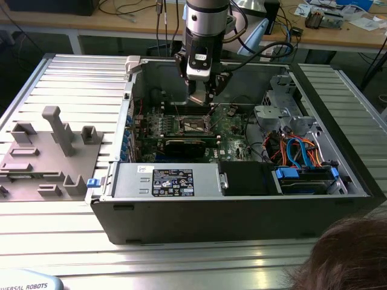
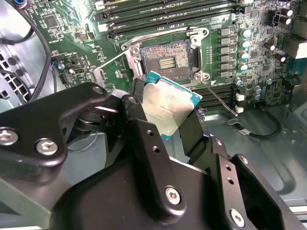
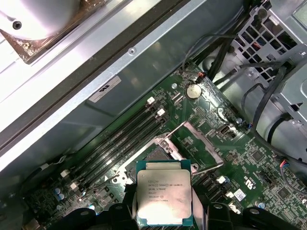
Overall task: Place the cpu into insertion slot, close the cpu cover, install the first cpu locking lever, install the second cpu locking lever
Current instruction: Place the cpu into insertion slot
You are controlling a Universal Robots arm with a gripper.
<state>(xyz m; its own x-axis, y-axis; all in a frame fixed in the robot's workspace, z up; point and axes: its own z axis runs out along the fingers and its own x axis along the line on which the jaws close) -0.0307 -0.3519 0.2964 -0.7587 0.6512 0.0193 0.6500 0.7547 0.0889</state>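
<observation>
Silver-grey top on the cpu point(image 3: 163, 199), rows of dark print, teal-green edge. Green circuit board point(image 3: 240, 143), dotted with silver parts. Dark, gold-tinged centre and shiny metal rim on the insertion slot point(image 2: 166, 58). Black memory slots point(image 3: 120, 139) in long parallel stripes. Blue and orange cables point(image 1: 297, 148).

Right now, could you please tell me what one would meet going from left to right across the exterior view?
First the grey fixture tray → pale latch on the case's corner → gripper, shut on the cpu → blue and orange cables.
</observation>
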